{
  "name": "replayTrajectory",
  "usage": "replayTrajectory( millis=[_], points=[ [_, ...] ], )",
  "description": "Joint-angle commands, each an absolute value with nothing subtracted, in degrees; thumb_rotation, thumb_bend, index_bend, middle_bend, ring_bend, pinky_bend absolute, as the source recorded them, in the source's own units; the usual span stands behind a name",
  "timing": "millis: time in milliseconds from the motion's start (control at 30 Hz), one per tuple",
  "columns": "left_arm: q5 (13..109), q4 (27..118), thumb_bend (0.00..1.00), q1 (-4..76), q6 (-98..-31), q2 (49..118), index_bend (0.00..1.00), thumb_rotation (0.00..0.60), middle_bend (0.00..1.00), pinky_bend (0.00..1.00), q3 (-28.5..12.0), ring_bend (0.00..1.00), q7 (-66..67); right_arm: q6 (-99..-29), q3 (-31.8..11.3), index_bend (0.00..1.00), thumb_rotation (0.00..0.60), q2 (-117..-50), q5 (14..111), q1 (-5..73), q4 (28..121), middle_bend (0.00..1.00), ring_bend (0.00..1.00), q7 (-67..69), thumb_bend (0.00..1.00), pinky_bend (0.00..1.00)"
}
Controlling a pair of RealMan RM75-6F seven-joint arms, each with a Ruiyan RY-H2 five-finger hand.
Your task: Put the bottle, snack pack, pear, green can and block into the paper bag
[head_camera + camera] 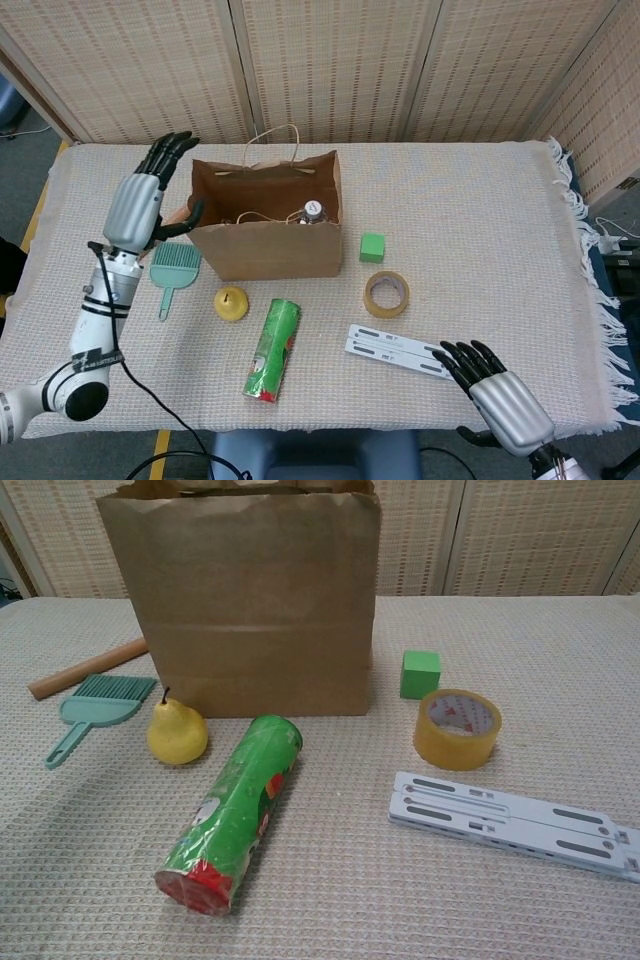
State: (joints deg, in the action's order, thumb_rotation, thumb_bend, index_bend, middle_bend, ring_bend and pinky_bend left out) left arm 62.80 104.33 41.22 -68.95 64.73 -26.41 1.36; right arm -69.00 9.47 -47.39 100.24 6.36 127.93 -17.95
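Note:
The brown paper bag point(270, 250) point(250, 610) stands upright at the table's middle left. The bottle point(312, 212) shows inside it by its cap. I cannot make out the snack pack inside. My left hand point(140, 205) hovers left of the bag, empty, fingers spread. The yellow pear point(231, 303) point(177, 732) lies in front of the bag. The green can point(273, 350) point(235, 810) lies on its side beside the pear. The green block point(372, 247) point(420, 673) sits right of the bag. My right hand point(497, 392) hovers open at the table's front right edge.
A teal brush point(171, 270) point(90, 712) and a wooden stick point(85, 669) lie left of the bag. A tape roll point(386, 294) point(457, 728) and a flat white-grey rail point(400, 352) point(510, 823) lie right of the can.

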Motion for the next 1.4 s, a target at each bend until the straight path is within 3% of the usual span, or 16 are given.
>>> replayTrajectory(
  millis=[33,133,267,500,700,800,900,1167,1400],
  points=[
    [69.7,108.3,0.47,33.4,-72.5,58.1,0.14,0.600,0.08,0.22,-22.4,0.06,-6.0,-68.9,9.5,0.00,0.600,-47.7,100.3,6.2,127.8,0.00,0.00,-18.5,0.07,0.00],
    [79.3,105.3,0.48,28.2,-78.8,58.0,0.17,0.600,0.12,0.26,-18.4,0.10,-11.9,-68.9,9.7,0.00,0.600,-48.2,100.7,6.0,127.7,0.00,0.00,-19.5,0.07,0.00],
    [88.1,103.0,0.48,23.3,-80.2,54.4,0.18,0.600,0.14,0.27,-11.2,0.12,-14.6,-69.2,10.0,0.00,0.600,-48.9,101.4,5.4,127.5,0.00,0.00,-20.8,0.07,0.00],
    [97.9,93.7,0.47,22.4,-76.5,53.4,0.21,0.600,0.14,0.30,-3.4,0.14,-11.6,-70.0,10.3,0.00,0.600,-49.8,102.4,4.5,127.3,0.00,0.00,-22.6,0.07,0.00],
    [103.1,91.9,0.43,24.2,-71.3,54.3,0.18,0.600,0.13,0.30,0.4,0.13,-4.7,-70.0,10.2,0.00,0.600,-50.2,102.2,4.4,127.3,0.00,0.00,-23.2,0.07,0.00],
    [102.7,93.9,0.40,25.8,-66.5,54.8,0.07,0.600,0.04,0.21,1.1,0.03,-0.3,-69.7,10.0,0.00,0.600,-50.3,101.8,4.5,127.3,0.00,0.00,-23.3,0.07,0.00],
    [101.6,95.2,0.39,27.7,-62.7,56.4,0.01,0.600,0.00,0.18,0.7,0.00,3.8,-69.6,10.0,0.00,0.600,-50.2,101.4,4.6,127.2,0.00,0.00,-23.3,0.07,0.00],
    [97.7,98.2,0.36,33.0,-53.1,60.8,0.00,0.600,0.00,0.15,-1.1,0.00,14.5,-69.3,9.7,0.00,0.600,-49.7,100.8,5.0,127.4,0.00,0.00,-22.6,0.07,0.00],
    [95.5,99.0,0.36,36.2,-49.7,64.7,0.00,0.600,0.00,0.15,-2.5,0.00,19.6,-68.8,9.6,0.00,0.600,-49.4,100.0,5.4,127.3,0.00,0.00,-21.9,0.07,0.00]
  ],
)
